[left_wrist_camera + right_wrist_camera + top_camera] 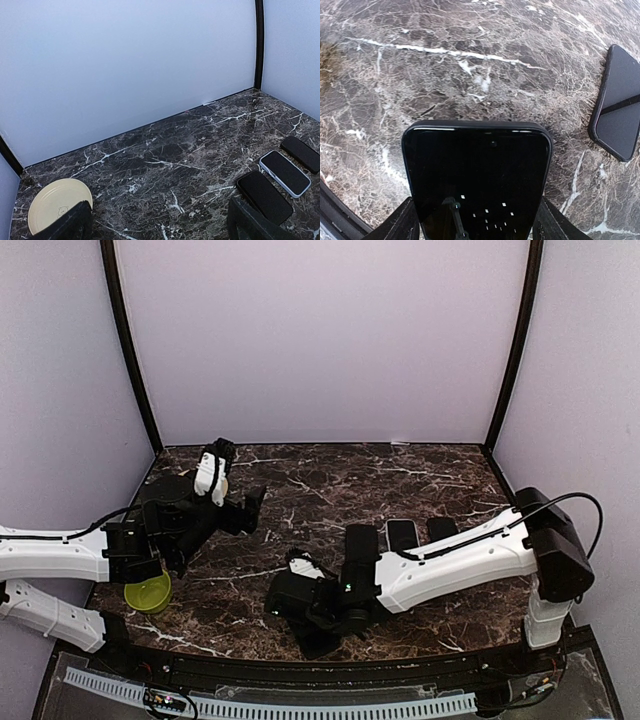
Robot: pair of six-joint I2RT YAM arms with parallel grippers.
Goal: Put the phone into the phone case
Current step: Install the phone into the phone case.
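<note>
The left gripper (236,490) hangs spread wide and empty above the counter (300,480). The right gripper (476,222), partly spread, pinches the phone (477,175) by its side edges. In that wrist view a dark slab (619,102) lies on the counter at 2 o'clock.

A pale yellow plate (56,204) is set on the dark marble table (165,165), near its left edge. Plain pale walls (125,65) are seen behind.
</note>
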